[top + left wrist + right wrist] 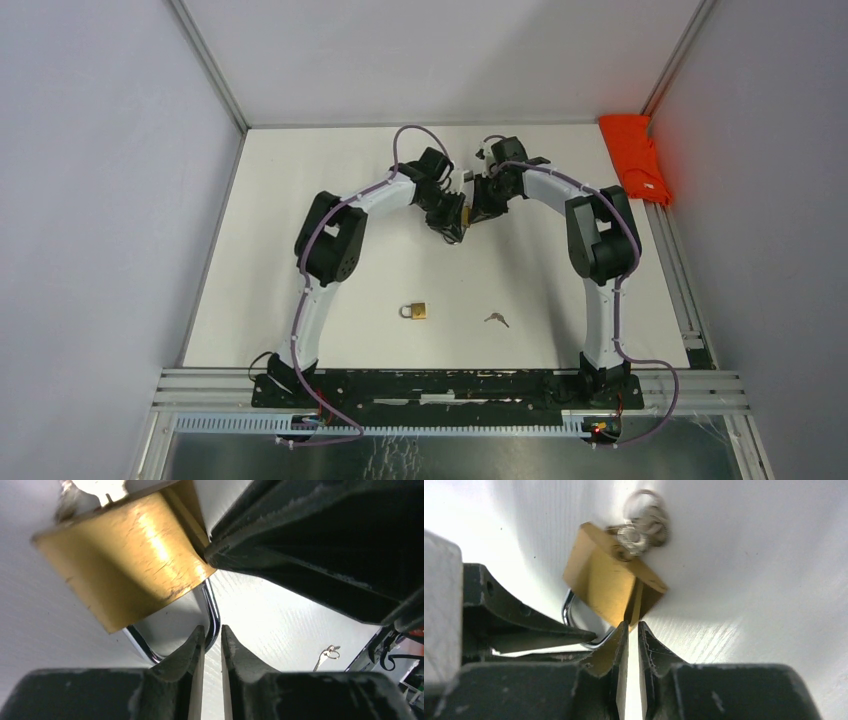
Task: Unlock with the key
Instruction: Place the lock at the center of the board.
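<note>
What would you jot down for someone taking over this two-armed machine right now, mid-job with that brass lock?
Left claw: slightly open, fingers around the shackle.
Right claw: closed on the edge of the padlock body.
Things: padlock between both claws, far middle of the table; key sits in its keyhole. A second padlock and a loose key lie nearer the bases.
Done: key inserted.
Left: turn it, free the shackle; whether it has released can't be seen.
</note>
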Controlling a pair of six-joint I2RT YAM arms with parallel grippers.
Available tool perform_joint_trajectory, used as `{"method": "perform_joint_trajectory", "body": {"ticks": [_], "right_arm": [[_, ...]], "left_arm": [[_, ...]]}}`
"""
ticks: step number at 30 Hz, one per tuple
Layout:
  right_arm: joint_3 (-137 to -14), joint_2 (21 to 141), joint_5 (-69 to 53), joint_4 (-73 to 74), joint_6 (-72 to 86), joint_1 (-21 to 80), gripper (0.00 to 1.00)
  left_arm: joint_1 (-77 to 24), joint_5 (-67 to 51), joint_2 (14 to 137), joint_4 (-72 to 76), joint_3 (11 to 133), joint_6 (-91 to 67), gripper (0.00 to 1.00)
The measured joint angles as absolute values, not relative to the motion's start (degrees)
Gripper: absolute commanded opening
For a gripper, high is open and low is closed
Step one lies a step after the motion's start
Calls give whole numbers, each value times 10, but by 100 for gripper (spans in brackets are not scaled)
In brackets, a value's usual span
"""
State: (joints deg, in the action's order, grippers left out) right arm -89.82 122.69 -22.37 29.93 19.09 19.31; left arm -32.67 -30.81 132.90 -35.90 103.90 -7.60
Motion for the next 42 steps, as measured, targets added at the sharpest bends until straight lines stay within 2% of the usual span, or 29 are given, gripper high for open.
{"method": "perform_joint_trajectory", "body": {"ticks": [4, 12, 25, 42], "right_arm": [[-898, 1227, -220, 289, 191, 194, 22], [-898, 1227, -221, 274, 192, 194, 24], [-880, 1227, -236, 254, 197, 194, 23], [-848, 1196, -244, 226, 212, 194, 21]], "left_arm": [[-324, -284, 1319, -376, 1035, -78, 44], [-311, -180, 1294, -400, 1043, -101, 50], [-298, -120, 1272, -399, 1008, -143, 49], [-299, -116, 1295, -368, 1020, -142, 31]]}}
